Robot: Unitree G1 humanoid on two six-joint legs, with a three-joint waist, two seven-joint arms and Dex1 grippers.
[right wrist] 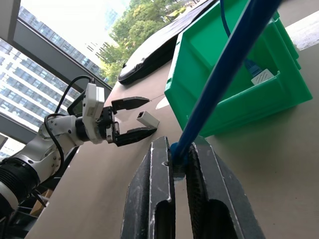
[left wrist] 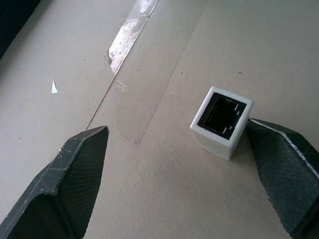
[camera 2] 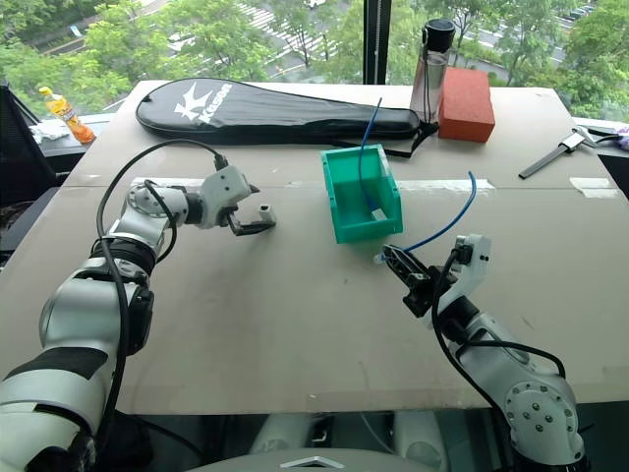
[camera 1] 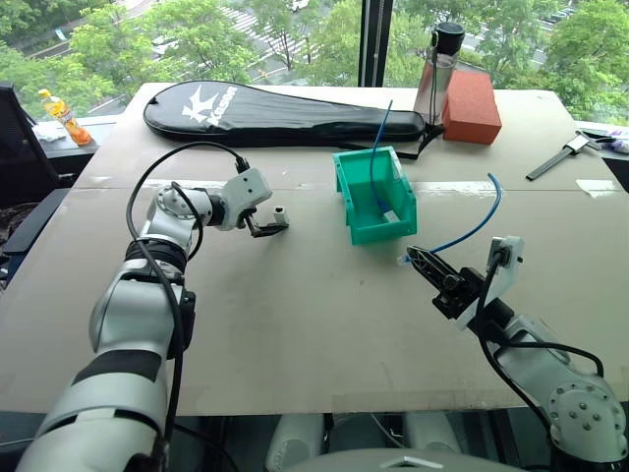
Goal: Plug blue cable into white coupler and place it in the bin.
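Your left hand point(camera 1: 272, 222) is spread wide just over the table point(camera 1: 295, 324), with the white coupler point(camera 1: 281, 210) standing between its fingers point(left wrist: 75, 174), dark socket facing up toward the wrist camera; one finger sits right against the coupler's side, the other is well apart from it. Your right hand point(camera 1: 418, 258) is clamped tight on the blue cable point(camera 1: 472, 228) near one end, and the cable arcs up and away from it toward the far right. The bin point(camera 1: 374, 196) stands on the table between your two hands, a little farther back, and it already holds another blue cable point(camera 1: 375, 157) with a white block at its end, sticking up out of the top.
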